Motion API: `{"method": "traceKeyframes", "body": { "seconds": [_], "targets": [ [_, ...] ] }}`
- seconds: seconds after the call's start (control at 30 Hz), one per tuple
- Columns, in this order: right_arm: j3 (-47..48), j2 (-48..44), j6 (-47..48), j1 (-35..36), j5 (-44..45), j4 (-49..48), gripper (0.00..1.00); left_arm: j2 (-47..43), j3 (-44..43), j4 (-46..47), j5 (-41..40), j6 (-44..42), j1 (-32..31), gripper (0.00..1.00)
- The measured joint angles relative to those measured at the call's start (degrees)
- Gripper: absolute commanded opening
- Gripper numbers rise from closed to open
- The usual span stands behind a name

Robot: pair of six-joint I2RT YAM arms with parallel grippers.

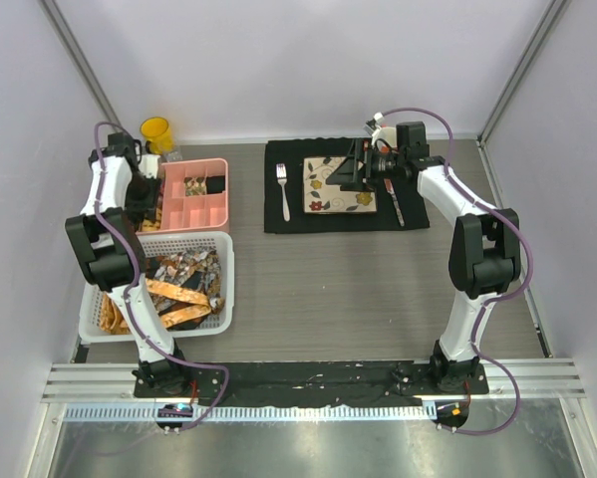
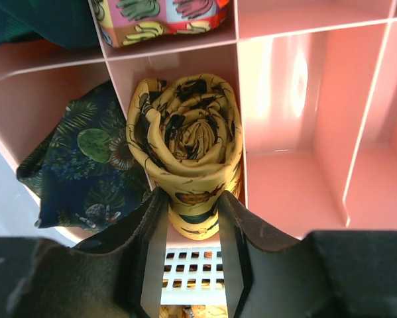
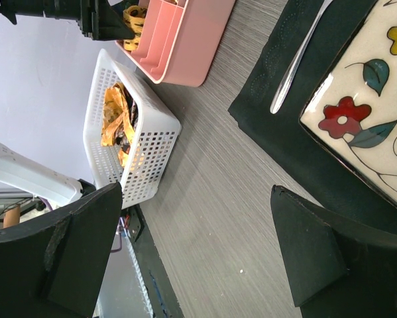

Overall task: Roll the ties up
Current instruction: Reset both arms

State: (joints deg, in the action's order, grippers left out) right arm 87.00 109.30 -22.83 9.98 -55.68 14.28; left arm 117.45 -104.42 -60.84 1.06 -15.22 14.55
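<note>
**Left fingers around rolled tie in tray, right fingers wide open**

Rolled mustard-yellow fabric tie with dark print (image 2: 185, 132) stands on end in one compartment of the pink plastic compartment tray (image 2: 284, 179), spiral facing the left wrist camera. Left fingers (image 2: 155, 225) partly open, one on either side of the roll's near edge. Can't tell if they press it or only flank it.

Tray compartment left of the roll in that view: bunched dark blue leaf-print tie (image 2: 79, 159). Compartment beyond the roll: bright banana-print tie (image 2: 158, 20).

White perforated plastic basket (image 1: 228, 279) sits just on the near side of the tray, holding loose orange and dark patterned ties (image 1: 178, 294).

Right fingers (image 3: 79, 252) spread wide, holding nothing, above the flower-painted square plate (image 3: 364, 112). The plate is on the black cloth placemat (image 1: 298, 214), well right of the tray on the grey desk (image 1: 338, 299). Silver fork (image 1: 283, 189) lies on the mat between tray and plate.
</note>
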Motion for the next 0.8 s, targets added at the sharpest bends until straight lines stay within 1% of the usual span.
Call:
{"method": "traceKeyframes", "body": {
  "seconds": [0.07,0.1,0.2,0.37,0.53,0.6,0.63,0.67,0.7,0.8],
  "targets": [
    [0.0,0.0,0.1,-0.1,0.0,0.2,1.0,0.0,0.8,0.2,-0.5,-0.1,0.0,0.48],
    [0.0,0.0,0.2,-0.1,0.0,0.4,0.99,0.0,0.9,0.3,-0.5,-0.2,0.0,0.54],
    [0.0,0.0,0.2,-0.2,0.0,0.8,1.0,0.0,0.9,0.7,-0.5,-0.3,0.2,0.59],
    [0.0,0.0,0.2,-0.3,0.0,1.0,1.0,0.3,0.1,0.6,0.4,-0.2,0.2,0.62],
    [0.0,0.0,0.6,-0.7,-0.2,1.3,1.0,0.7,-4.6,0.1,2.1,0.3,0.1,0.7],
    [0.1,0.0,1.0,-1.0,-0.2,1.6,0.99,0.7,-7.2,0.2,2.5,0.5,-0.3,0.74],
    [0.3,0.0,1.4,-1.1,-0.2,1.9,1.0,0.7,-8.5,0.2,2.5,0.6,-0.6,0.87],
    [0.7,0.0,1.8,-1.3,-0.2,2.4,0.99,0.6,-10.1,0.2,2.4,0.8,-1.1,0.96],
    [1.0,0.0,2.1,-1.4,-0.2,2.8,0.99,0.4,-11.3,0.2,2.4,0.7,-1.3,1.0],
    [3.5,0.0,4.3,-2.2,0.2,5.5,0.99,0.1,-15.7,-0.1,2.3,0.6,-4.0,1.0]
  ]
}}
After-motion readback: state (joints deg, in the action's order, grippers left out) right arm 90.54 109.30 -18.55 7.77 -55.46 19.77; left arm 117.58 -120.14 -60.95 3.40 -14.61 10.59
